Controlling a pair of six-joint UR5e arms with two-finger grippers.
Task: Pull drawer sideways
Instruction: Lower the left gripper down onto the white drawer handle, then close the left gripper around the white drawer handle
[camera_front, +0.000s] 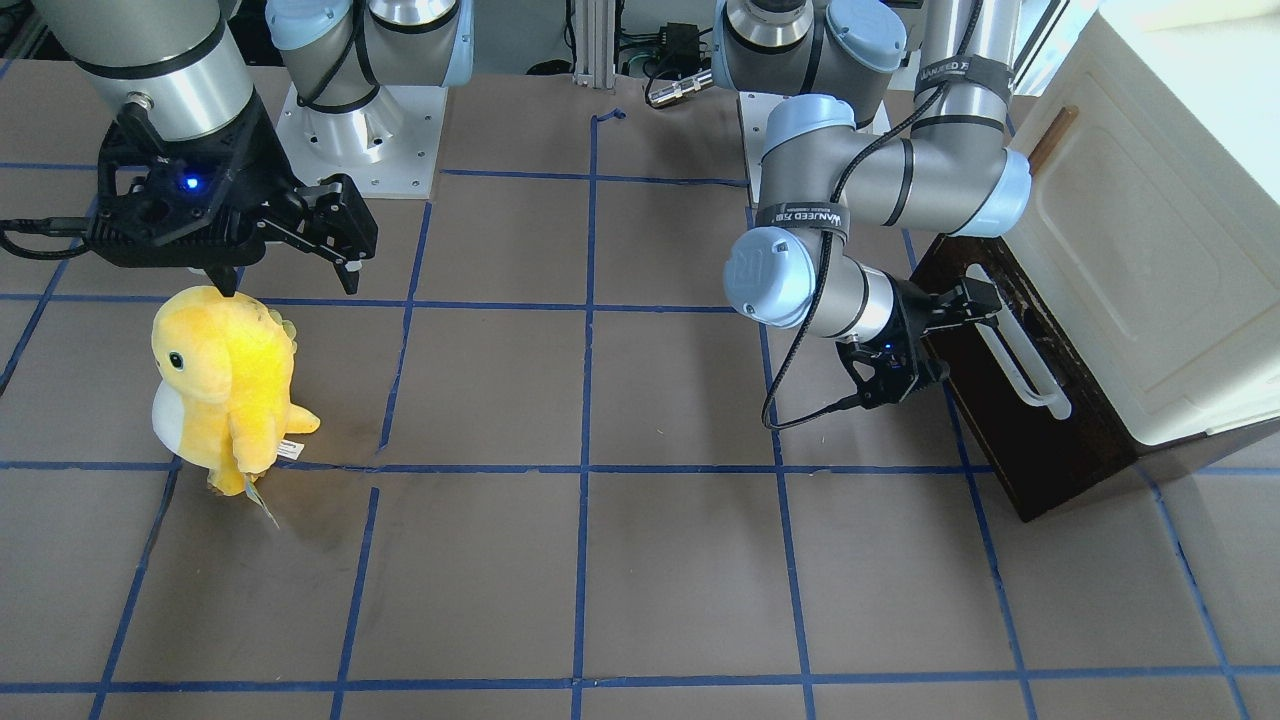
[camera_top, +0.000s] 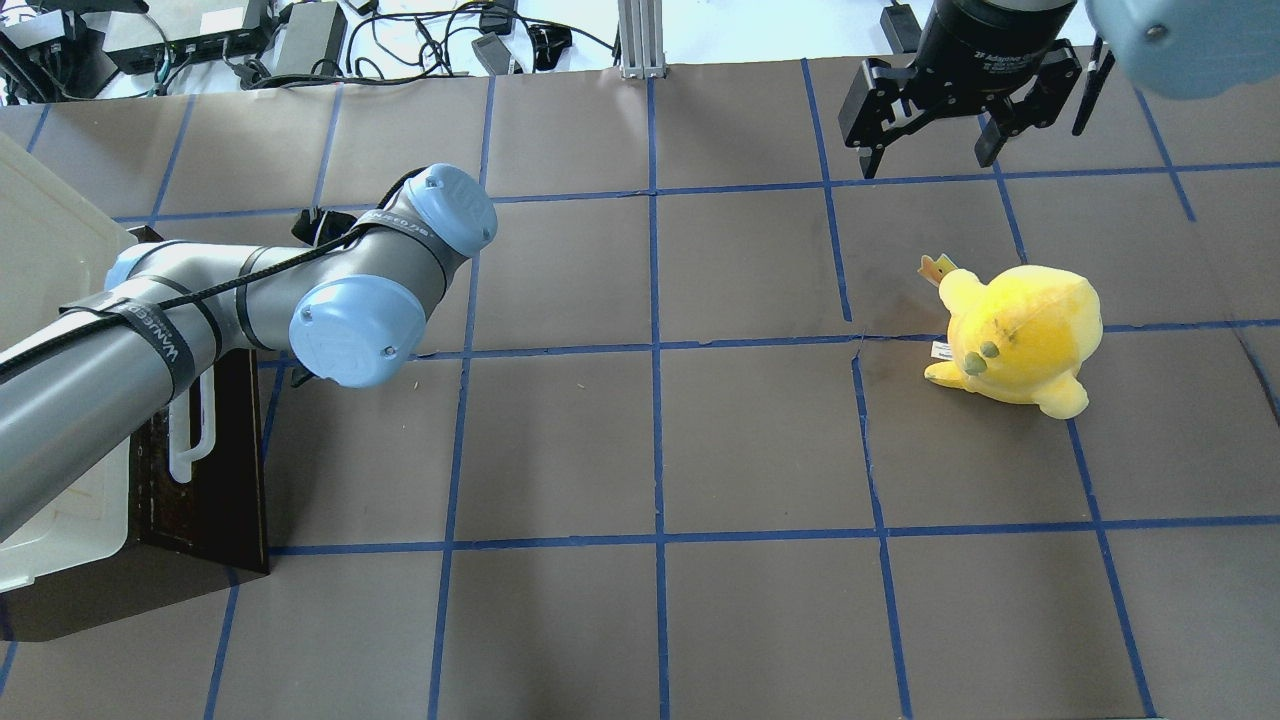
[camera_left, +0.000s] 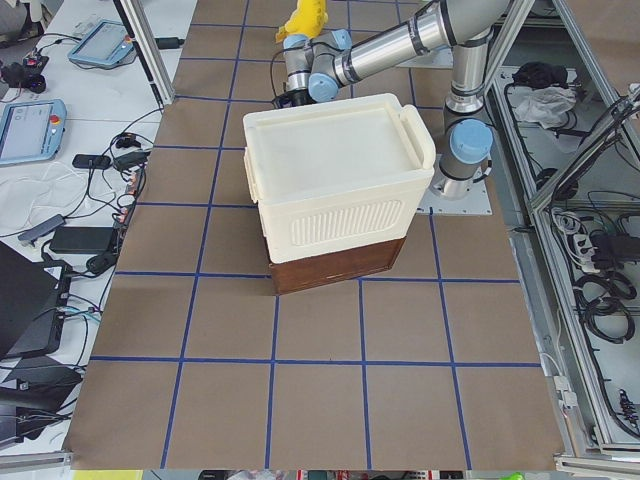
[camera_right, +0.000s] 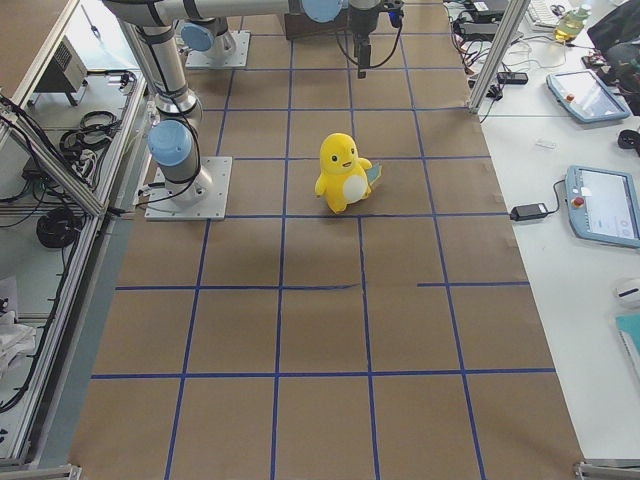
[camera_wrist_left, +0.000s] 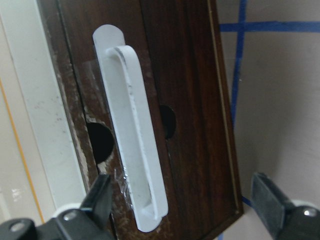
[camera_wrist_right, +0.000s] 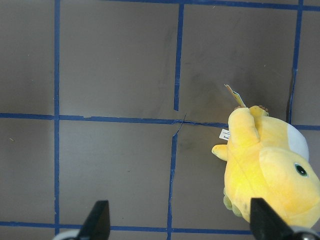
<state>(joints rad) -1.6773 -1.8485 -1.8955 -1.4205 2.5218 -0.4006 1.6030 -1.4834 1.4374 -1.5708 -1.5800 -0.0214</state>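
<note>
While the left claw (camera_wrist_left: 185, 212) stands open, the drawer (camera_wrist_left: 190, 100) lies just ahead of it, under a cream plastic cabinet (camera_front: 1150, 250) at the table's (camera_front: 680, 400) left end, its handle (camera_wrist_left: 131, 125) in line between the fingers (camera_wrist_left: 100, 197). Front: dark grainy wood, scuffed; handle: smooth white bar, rounded ends. Right claw (camera_top: 928, 150) hangs open, well apart.

It looks like a robotics lab rather than a home. Two industrial arms (camera_top: 150, 330) are bolted on metal plates (camera_right: 205, 195) to a table (camera_right: 320, 330) papered brown and squared off with blue tape (camera_top: 655, 440). Aluminium framing (camera_right: 497, 45) stands round it, teach pendants (camera_right: 604, 206) lie on white side benches, and power bricks (camera_left: 72, 238) and tangled cables (camera_top: 430, 45) line the edges.
</note>
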